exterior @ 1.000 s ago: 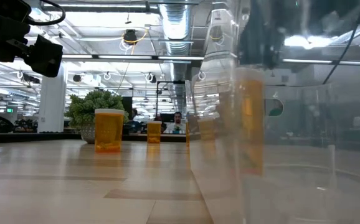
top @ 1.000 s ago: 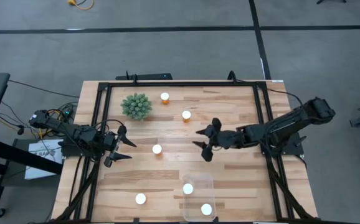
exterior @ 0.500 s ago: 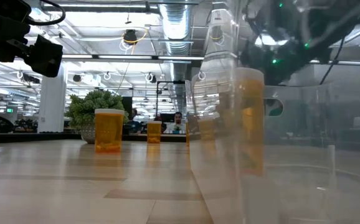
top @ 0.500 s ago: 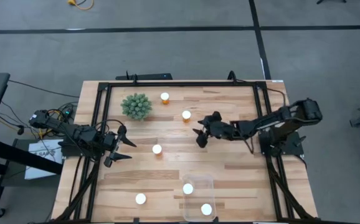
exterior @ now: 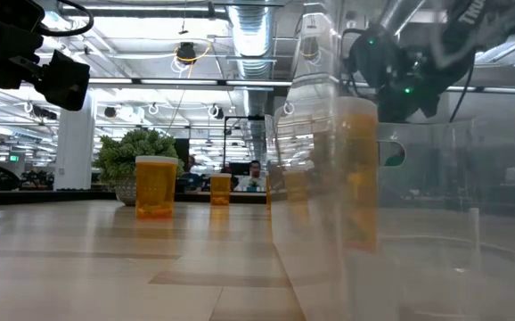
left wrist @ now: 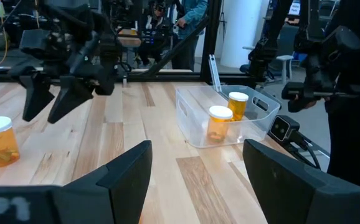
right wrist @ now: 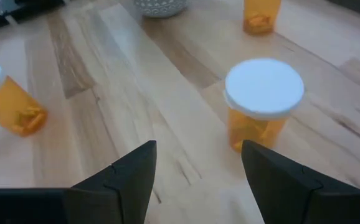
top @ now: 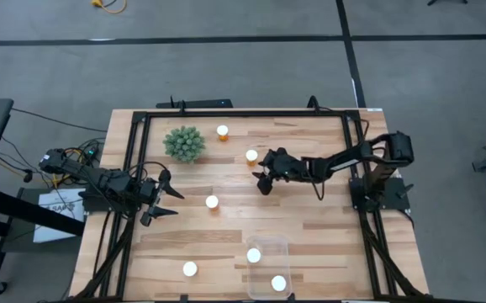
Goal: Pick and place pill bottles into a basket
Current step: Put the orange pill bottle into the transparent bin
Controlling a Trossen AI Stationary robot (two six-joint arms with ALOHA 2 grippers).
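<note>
Four orange pill bottles with white caps stand on their bases on the wooden table: one and another at the far side, one mid-table, one near the front edge. Two more stand in the clear basket at the front. My right gripper is open and empty, just near of the bottle, which shows close ahead in the right wrist view. My left gripper is open and empty at the table's left side.
A spiky green plant stands at the far left, beside the far bottle. A black metal frame runs around the table. In the left wrist view the basket holds its two bottles, and people show in the room beyond.
My right gripper has gone toward the table's far edge and a little left, from mid-table toward the bottle beside the plant's right, staying open. The bottles and the basket have kept their places.
</note>
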